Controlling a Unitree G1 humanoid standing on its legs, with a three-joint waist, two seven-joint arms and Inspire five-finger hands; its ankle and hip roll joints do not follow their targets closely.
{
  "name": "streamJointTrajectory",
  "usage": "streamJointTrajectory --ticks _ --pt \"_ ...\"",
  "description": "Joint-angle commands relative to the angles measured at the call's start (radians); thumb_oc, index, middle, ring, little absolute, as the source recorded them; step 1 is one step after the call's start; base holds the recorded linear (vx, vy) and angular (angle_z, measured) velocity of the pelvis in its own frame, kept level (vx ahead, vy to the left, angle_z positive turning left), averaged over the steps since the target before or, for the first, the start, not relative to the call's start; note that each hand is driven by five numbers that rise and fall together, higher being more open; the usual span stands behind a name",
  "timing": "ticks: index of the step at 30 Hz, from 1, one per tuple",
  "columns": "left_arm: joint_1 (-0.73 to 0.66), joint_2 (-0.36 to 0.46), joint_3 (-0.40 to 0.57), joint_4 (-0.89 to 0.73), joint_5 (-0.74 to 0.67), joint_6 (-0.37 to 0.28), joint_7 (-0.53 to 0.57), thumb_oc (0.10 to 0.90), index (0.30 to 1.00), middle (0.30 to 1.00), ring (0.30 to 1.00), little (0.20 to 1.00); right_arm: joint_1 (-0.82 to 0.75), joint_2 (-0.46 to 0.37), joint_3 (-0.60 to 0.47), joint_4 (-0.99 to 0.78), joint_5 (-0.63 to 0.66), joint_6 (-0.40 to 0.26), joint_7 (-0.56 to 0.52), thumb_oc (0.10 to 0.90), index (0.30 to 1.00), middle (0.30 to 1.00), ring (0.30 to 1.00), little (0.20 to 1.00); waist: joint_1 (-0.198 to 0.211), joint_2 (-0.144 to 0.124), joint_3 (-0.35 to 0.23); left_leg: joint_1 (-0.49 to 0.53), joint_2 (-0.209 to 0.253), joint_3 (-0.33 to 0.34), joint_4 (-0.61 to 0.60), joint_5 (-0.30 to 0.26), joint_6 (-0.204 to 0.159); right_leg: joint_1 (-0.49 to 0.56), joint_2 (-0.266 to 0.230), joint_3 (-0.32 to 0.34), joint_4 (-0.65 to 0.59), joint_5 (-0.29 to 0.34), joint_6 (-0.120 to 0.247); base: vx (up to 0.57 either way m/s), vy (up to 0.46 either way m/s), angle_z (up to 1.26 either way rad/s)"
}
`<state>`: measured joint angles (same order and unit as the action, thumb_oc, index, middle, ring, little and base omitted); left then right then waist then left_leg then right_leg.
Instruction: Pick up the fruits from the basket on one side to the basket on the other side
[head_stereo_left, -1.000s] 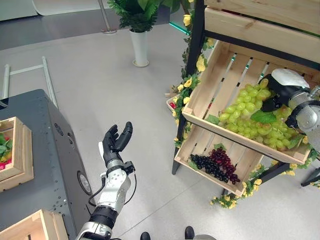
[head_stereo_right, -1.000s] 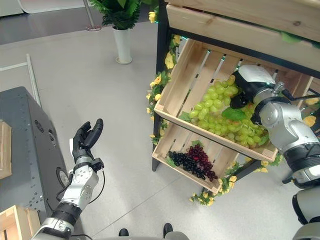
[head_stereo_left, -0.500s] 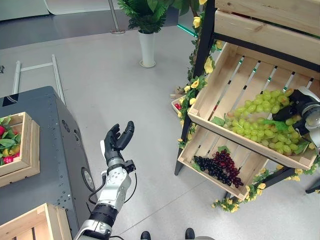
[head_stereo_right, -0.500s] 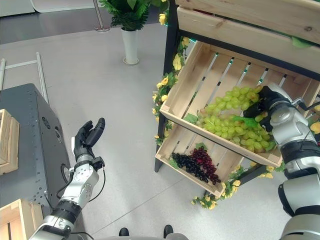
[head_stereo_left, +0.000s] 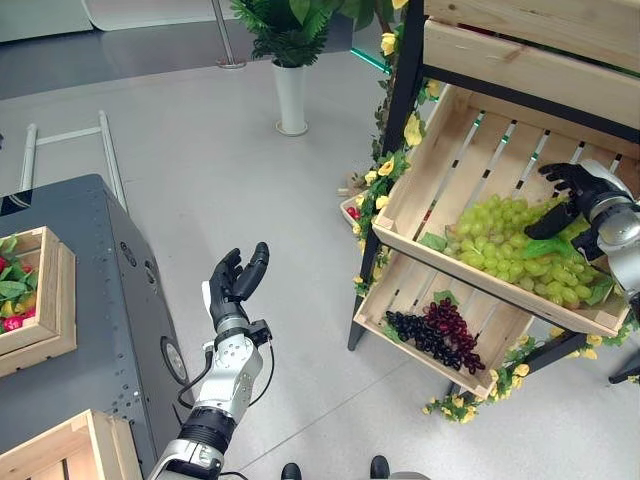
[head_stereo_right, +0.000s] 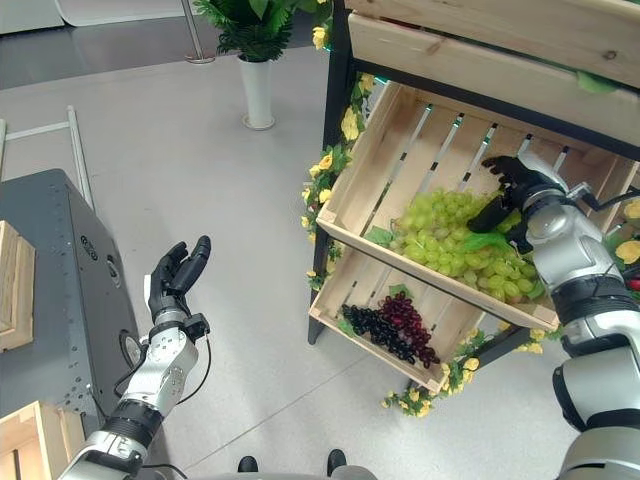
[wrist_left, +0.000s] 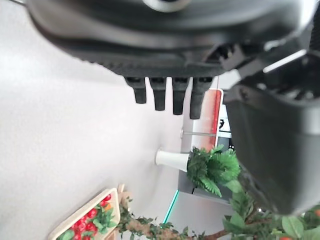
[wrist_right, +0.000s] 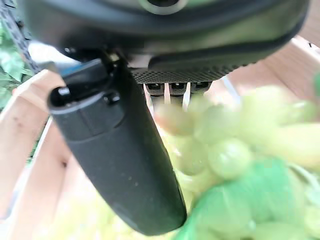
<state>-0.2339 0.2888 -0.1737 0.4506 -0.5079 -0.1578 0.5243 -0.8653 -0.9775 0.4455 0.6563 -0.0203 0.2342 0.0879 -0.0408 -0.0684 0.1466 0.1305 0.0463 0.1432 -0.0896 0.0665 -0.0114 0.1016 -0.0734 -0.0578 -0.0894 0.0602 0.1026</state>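
Right hand (head_stereo_right: 520, 185) over green grapes (head_stereo_left: 500, 235) in upper crate (head_stereo_left: 420, 175) on right, fingers spread, gripping nothing. Left hand (head_stereo_left: 232, 285) raised mid-floor, fingers straight. Grasp or release: unclear. Dark grapes (head_stereo_left: 435, 335) lie in lower crate (head_stereo_left: 385, 290).

Green grapes (wrist_right: 225, 160) blur beside the right hand (wrist_right: 120, 150). Beyond its fingers (wrist_right: 171, 88), contact with the grapes is indeterminate.

Plant: you have a green leafy plant in a tall white vase (head_stereo_left: 279, 95) on the grey floor (head_stereo_left: 200, 170).
Flowers: yellow artificial flowers (head_stereo_left: 388, 165) trail down the black stand post (head_stereo_left: 400, 110).
Cabinet: a dark grey metal cabinet (head_stereo_left: 110, 330) sits at your left.
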Motion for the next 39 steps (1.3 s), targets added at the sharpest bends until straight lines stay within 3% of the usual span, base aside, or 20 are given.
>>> streamJointTrajectory --ticks 1,14,18,21,30,39 --pt "-0.134 0.035 -0.070 -0.016 0.031 -0.095 -0.016 0.800 0.900 0.900 0.900 0.900 -0.135 -0.055 -0.019 -0.013 0.006 -0.072 -0.130 0.800 0.900 0.900 0.900 0.900 0.014 -0.025 -0.096 0.029 -0.051 -0.045 0.002 -0.107 0.005 0.030 0.023 -0.019 0.015 -0.005 -0.014 0.00 0.000 0.00" --pt "-0.115 0.026 -0.067 -0.025 0.037 -0.099 -0.021 0.800 0.900 0.900 0.900 0.900 -0.088 -0.051 -0.075 -0.209 -0.059 -0.107 -0.198 0.800 0.900 0.900 0.900 0.900 -0.001 -0.019 -0.097 0.034 -0.051 -0.039 0.002 -0.114 0.007 0.032 0.025 -0.007 0.012 -0.012 -0.013 0.00 0.001 0.00" --pt "-0.108 0.019 -0.059 -0.021 0.044 -0.101 -0.019 0.800 0.900 0.900 0.900 0.900 -0.024 -0.004 -0.125 -0.321 -0.066 -0.137 -0.209 0.800 0.900 0.900 0.900 0.900 -0.008 -0.015 -0.099 0.034 -0.052 -0.037 0.002 -0.116 0.008 0.031 0.024 -0.005 0.012 -0.013 -0.013 0.00 0.000 0.00" --pt "-0.104 0.011 -0.048 -0.016 0.048 -0.107 -0.011 0.800 0.900 0.900 0.900 0.900 0.091 0.076 -0.187 -0.472 -0.104 -0.161 -0.226 0.800 0.900 0.900 0.900 0.900 -0.021 -0.008 -0.096 0.032 -0.052 -0.033 0.002 -0.115 0.011 0.024 0.025 0.002 0.017 -0.015 -0.013 0.00 0.000 0.00" --pt "-0.121 -0.013 -0.056 -0.035 0.078 -0.099 0.049 0.800 0.900 0.900 0.900 0.900 0.274 0.212 -0.238 -0.695 -0.237 -0.191 -0.285 0.800 0.900 0.900 0.900 0.900 -0.050 0.012 -0.074 0.037 -0.050 -0.021 0.002 -0.124 0.021 0.018 0.030 0.028 0.020 -0.019 -0.012 0.00 0.002 -0.03" --pt "-0.061 -0.040 -0.054 -0.035 0.094 -0.133 0.078 0.800 0.900 0.900 0.900 0.900 0.449 0.299 -0.299 -0.849 -0.407 -0.315 -0.455 0.800 0.900 0.900 0.900 0.900 -0.069 0.034 -0.065 0.043 -0.047 -0.001 0.002 -0.131 0.025 0.012 0.034 0.048 0.022 -0.022 -0.009 0.00 0.008 -0.07"
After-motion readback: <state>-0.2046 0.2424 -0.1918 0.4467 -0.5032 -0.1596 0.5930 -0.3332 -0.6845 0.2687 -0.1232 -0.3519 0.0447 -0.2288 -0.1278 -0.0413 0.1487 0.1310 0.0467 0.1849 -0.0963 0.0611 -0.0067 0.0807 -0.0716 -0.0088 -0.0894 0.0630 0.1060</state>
